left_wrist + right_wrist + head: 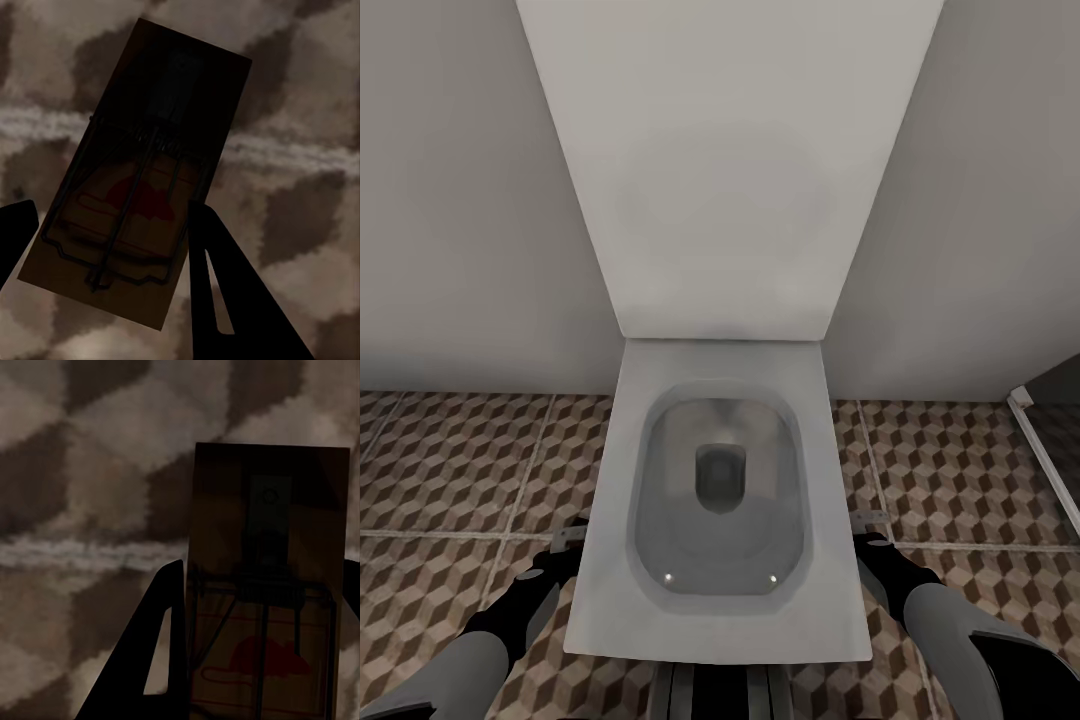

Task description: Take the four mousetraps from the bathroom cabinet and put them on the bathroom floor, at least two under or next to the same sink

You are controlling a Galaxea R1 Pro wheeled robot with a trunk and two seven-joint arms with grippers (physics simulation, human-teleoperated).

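Observation:
In the left wrist view a dark-brown mousetrap [142, 180] with a wire bar and a red mouse print sits between the two dark fingers [225, 292] of my left gripper [112, 247], which is shut on it just above the cube-patterned bathroom floor [300, 90]. My right gripper [259, 645] is likewise shut on a second mousetrap [270, 577], close over the tiles [82, 472]. From the head camera the left gripper [565, 545] and the right gripper [867, 528] hang low on either side of the toilet. The cabinet and the sink are out of view.
A white square toilet [620, 480] with its lid raised against the grey wall stands straight ahead between my arms. Patterned floor tiles [450, 470] spread to both sides. A white-framed glass edge [1045, 450] runs along the right.

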